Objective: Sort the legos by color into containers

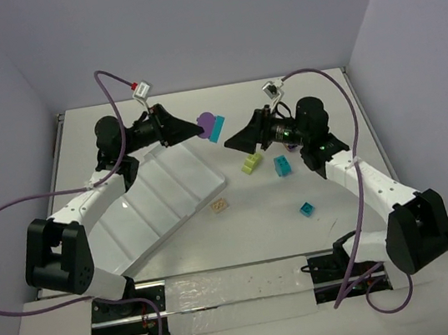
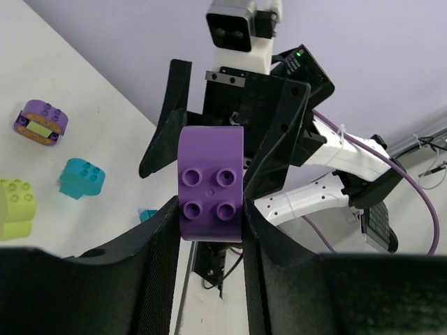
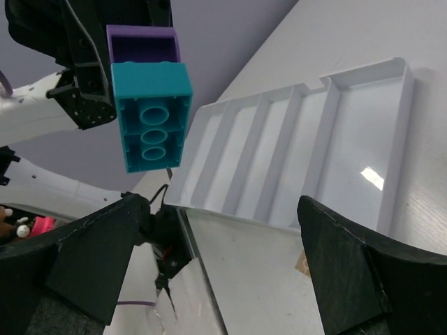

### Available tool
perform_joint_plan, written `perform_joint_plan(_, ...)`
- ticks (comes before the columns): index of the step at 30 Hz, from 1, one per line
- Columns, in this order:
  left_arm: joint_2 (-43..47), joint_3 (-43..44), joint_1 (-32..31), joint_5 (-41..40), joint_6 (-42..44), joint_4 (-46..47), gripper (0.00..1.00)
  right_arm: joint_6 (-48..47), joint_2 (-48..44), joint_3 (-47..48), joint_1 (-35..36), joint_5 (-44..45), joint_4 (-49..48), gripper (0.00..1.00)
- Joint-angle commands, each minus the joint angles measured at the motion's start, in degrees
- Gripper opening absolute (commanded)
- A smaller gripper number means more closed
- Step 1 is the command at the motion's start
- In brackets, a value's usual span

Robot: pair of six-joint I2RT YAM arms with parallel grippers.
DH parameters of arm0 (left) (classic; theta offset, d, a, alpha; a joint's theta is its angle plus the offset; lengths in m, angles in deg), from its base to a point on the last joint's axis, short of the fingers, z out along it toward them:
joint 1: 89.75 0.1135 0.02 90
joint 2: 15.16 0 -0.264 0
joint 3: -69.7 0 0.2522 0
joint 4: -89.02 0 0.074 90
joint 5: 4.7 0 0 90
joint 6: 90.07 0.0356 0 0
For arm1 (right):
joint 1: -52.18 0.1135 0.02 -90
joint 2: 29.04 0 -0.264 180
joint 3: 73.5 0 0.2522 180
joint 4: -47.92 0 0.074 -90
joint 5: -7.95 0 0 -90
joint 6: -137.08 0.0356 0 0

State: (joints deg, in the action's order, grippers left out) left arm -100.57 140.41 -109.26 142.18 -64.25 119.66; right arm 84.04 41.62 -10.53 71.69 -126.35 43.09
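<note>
My left gripper is shut on a purple brick and holds it in the air past the white tray's far end. A teal brick is stuck to the purple one, on the side facing my right gripper. My right gripper is open and empty, its jaws wide apart, a short way from the joined bricks. The compartmented tray holds no bricks that I can see.
Loose on the table: a lime brick, two teal bricks, and a beige brick by the tray's edge. The left wrist view also shows a purple-and-yellow brick on the table. Walls close in on three sides.
</note>
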Motion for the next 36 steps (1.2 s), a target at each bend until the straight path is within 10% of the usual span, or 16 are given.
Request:
perform_joint_plan(1,-0.1,0.0,0.0,1.6,-2.4,7.5,0.0,3.4,1.3,4.7,-0.1,-2.6,-7.5,0.99)
perform_joint_plan(14,-2.1,0.9,-0.1,1.8,-2.8,8.4,0.0,7.6,6.4,8.6,0.6,-5.1,-13.0,0.93)
perform_joint_plan(36,-3.1,0.0,-0.2,2.3,-1.7,7.8,0.0,10.7,9.7,9.5,1.3,-7.0,-17.1,0.36)
